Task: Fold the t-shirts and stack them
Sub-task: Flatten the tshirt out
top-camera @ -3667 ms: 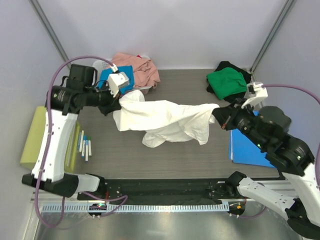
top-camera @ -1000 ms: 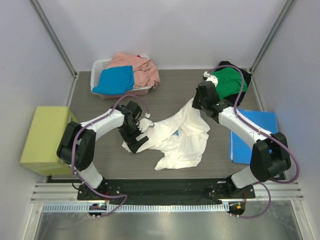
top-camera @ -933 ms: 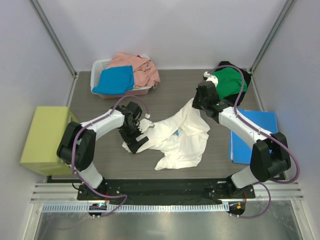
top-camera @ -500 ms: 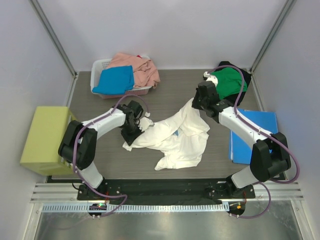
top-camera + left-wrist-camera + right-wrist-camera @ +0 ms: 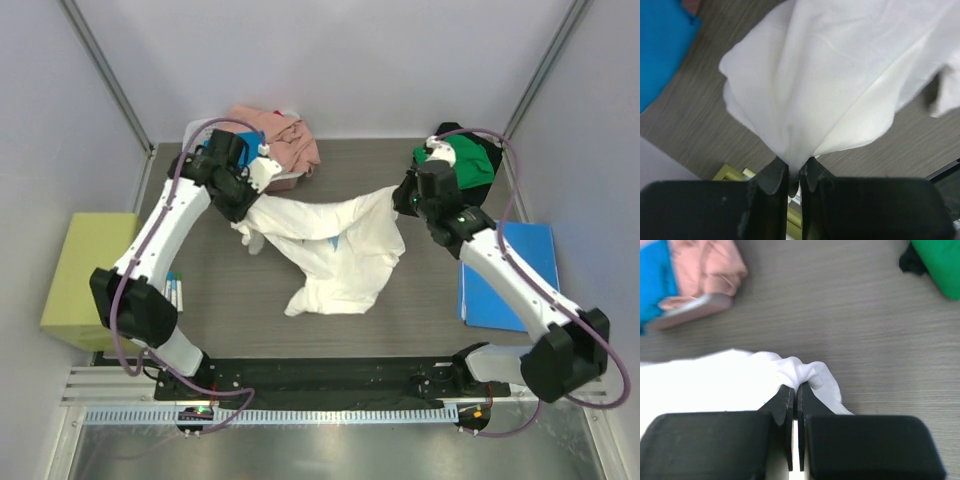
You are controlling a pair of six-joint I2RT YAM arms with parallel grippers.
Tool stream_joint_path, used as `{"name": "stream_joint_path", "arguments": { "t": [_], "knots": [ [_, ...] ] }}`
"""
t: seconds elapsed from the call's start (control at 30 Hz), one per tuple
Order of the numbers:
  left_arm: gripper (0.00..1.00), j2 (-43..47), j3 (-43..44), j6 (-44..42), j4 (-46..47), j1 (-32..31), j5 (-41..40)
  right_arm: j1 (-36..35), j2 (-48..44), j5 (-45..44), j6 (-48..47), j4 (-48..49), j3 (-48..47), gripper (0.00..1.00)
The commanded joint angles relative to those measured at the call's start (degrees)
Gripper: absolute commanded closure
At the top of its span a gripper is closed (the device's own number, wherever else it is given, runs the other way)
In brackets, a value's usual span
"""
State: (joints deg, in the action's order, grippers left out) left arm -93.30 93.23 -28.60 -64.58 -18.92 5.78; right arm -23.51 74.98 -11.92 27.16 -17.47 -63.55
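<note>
Step in hand: You are spreading the white t-shirt [image 5: 330,250] between both arms. This looks like the flattening stage that comes before the first fold.
White t-shirt position: It is held up over mid-table [image 5: 350,170]. Its far edge is stretching from one gripper to the other, and the rest is sagging in loose creases toward the near edge. The stretched edge is clear of the surface.
Left gripper [image 5: 794,172]: It is pinching a gathered corner of the white cloth at the shirt's left end, with the jaws pressed onto the fabric.
Right gripper [image 5: 795,395]: It is pinching a small bunched fold at the shirt's right end, with the jaws almost meeting around it.
Other t-shirts: The green t-shirt [image 5: 465,160] is resting on the black t-shirt [image 5: 450,130] at the far right. The salmon pink t-shirt [image 5: 285,135] and the bright blue t-shirt [image 5: 660,45] are waiting in the white basket [image 5: 195,130] at the far left.
Progress: By this judgement you are working early in the task, as the white shirt is not yet flat.
Next move: You are preparing to let go of the left end and keep the shirt up by the right end. This calls for a steady hold on the right pinch and room short of the blue folder [image 5: 500,290].
Caution: Both pinches are gripping thin gathers, so a sharp pull is risking a slip.
</note>
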Motion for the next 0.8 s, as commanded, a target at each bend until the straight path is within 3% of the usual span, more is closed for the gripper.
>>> {"name": "stream_joint_path", "arguments": {
  "t": [0.0, 0.2, 0.37, 0.53, 0.63, 0.7, 0.77],
  "knots": [
    [0.84, 8.5, 4.6, -2.8, -12.5, -0.2, -0.2, 0.1, -13.8, 2.8, 0.6, -1.9, -1.0, 0.99],
    [0.73, 17.4, 6.3, -5.0, -23.5, -0.2, 0.7, 0.1, -32.2, 8.5, 0.5, -8.2, -2.6, 0.99],
    [0.72, 22.4, 16.4, -3.8, -30.8, -0.3, -2.1, 0.1, -38.3, 10.6, 0.8, -16.7, -12.1, 0.99],
    [0.85, 28.4, 20.0, -6.5, -30.8, -0.5, -4.7, 0.1, -38.2, 13.0, 2.1, -21.5, -19.7, 0.99],
    [0.91, 28.3, 14.9, -5.6, -30.7, -0.5, -1.1, 0.1, -36.9, 14.0, 2.5, -21.8, -19.4, 0.99],
    [0.94, 27.3, 11.7, -5.4, -30.7, -0.5, 5.8, 0.1, -36.0, 14.4, 2.7, -21.4, -18.5, 0.99],
    [0.9, 24.1, 8.0, -4.6, -30.5, -1.5, 11.9, 0.1, -35.1, 14.6, 2.7, -20.3, -17.1, 0.99]
  ]
}}
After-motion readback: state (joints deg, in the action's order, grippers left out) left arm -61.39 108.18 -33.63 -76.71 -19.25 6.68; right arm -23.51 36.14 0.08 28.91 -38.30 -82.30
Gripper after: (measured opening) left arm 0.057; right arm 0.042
